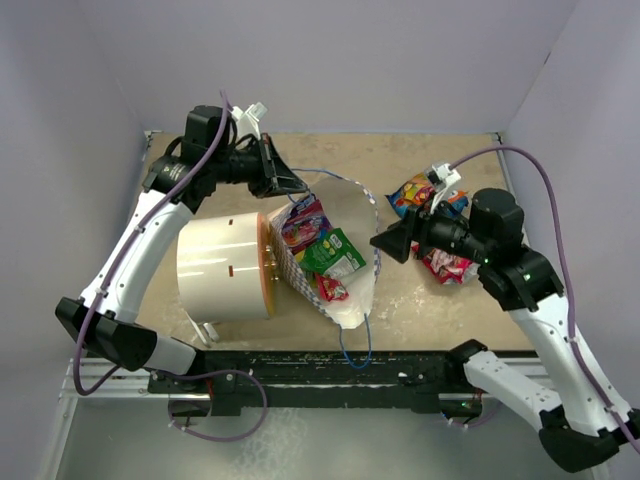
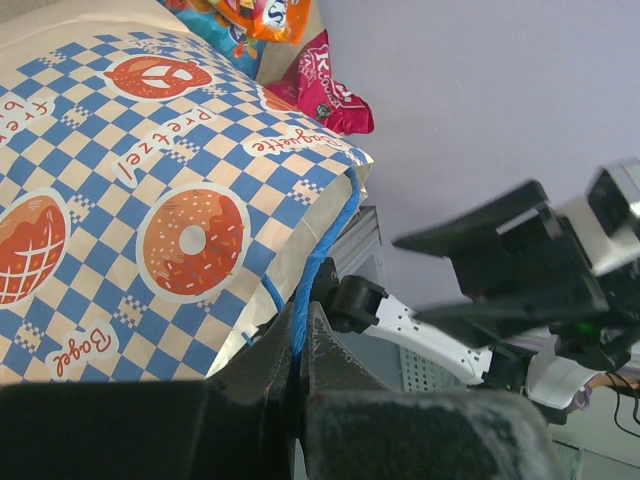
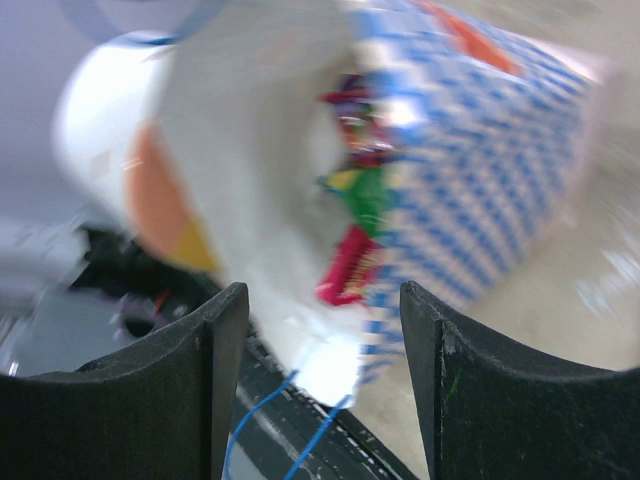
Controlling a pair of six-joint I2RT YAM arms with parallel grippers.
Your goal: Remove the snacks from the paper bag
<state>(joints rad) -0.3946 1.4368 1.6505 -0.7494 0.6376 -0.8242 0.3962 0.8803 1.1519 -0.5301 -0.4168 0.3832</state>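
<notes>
Retrieval of the next packet is the step in hand. The right end effector (image 1: 385, 243) hangs at the mouth of the paper bag (image 1: 350, 205), its jaws well apart with nothing between them, facing the packets inside. The left end effector (image 1: 290, 183) is clamped tight on the bag's blue cord handle (image 2: 325, 250), lifting the rim so the mouth gapes toward the right arm.

The bag lies on the bench (image 1: 420, 310) against a white cylinder (image 1: 225, 265). A green packet (image 1: 335, 252), a purple packet (image 1: 303, 225) and a red packet (image 1: 333, 290) show inside. Two more snacks, a blue-and-orange packet (image 1: 412, 192) and a pink packet (image 1: 448, 266), lie on the bench near the right arm (already out, I judge).

To do it well, enter along the white inner wall and close on the green packet alone, without pinching paper. The left arm should hold the rim steady.
</notes>
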